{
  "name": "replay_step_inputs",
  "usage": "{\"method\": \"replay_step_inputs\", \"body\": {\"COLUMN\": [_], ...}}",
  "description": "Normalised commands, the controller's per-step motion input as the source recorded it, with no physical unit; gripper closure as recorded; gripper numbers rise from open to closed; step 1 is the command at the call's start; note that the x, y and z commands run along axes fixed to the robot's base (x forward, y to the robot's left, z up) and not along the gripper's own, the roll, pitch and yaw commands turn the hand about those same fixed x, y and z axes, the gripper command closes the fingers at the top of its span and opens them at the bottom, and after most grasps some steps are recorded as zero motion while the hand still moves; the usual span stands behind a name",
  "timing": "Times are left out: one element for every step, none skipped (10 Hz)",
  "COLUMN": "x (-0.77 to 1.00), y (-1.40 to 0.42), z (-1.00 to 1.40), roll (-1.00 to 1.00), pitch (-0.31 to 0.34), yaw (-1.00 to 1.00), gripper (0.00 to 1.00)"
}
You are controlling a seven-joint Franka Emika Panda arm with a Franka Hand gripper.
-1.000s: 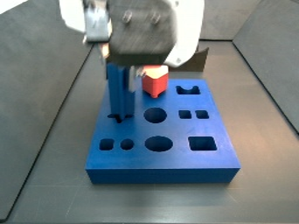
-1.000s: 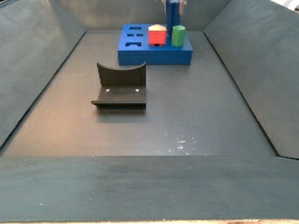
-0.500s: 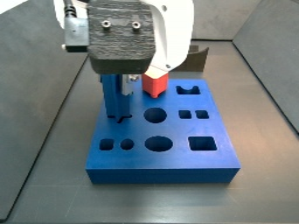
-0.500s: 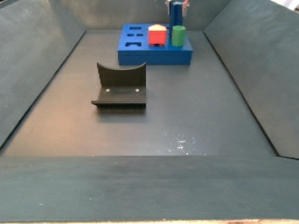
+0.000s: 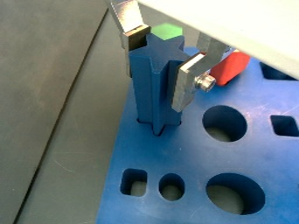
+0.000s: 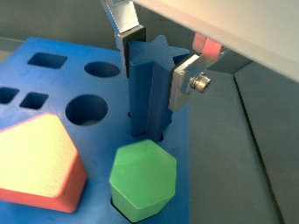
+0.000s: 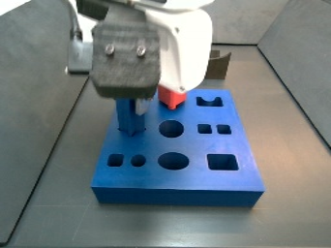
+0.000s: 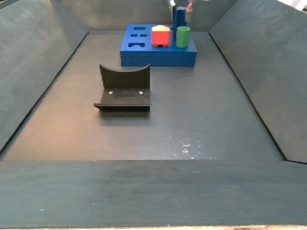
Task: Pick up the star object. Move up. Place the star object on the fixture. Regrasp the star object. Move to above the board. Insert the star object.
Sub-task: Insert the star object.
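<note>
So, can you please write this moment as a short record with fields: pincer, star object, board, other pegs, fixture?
pincer: above the board, fingers on both sides of the star object, shut on it
star object: upright, lower end in a board hole
board: blue slab with cut-out holes
other pegs: green hexagonal peg and red peg, both standing in the board
fixture: apart on the floor, nothing on it

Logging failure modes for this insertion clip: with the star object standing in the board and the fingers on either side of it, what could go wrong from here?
1. The star object stands mostly above the board; if its points sit slightly off the star hole, pushing could jam it.
2. The gripper fingers flank it closely, so lifting away could drag it back out.
3. The green peg stands close beside; a sideways move could knock it.
</note>
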Motion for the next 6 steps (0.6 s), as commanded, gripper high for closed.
{"method": "replay_step_inputs", "body": {"x": [-0.11, -0.02, -0.08, -0.08, 0.02, 0.00], "y": [-0.09, -0.12, -0.09, -0.06, 0.00, 0.00], "z": [-1.00, -1.00, -1.00, -1.00, -0.35, 0.00], "roll": [0.00, 0.00, 0.00, 0.00, -0.23, 0.00], "pitch": [-0.029, -0.026, -0.033, -0.090, -0.051, -0.003], "yaw": [-0.10, -0.09, 0.00, 0.11, 0.00, 0.00], "gripper": [1.00, 1.00, 1.00, 1.00, 1.00, 1.00]}}
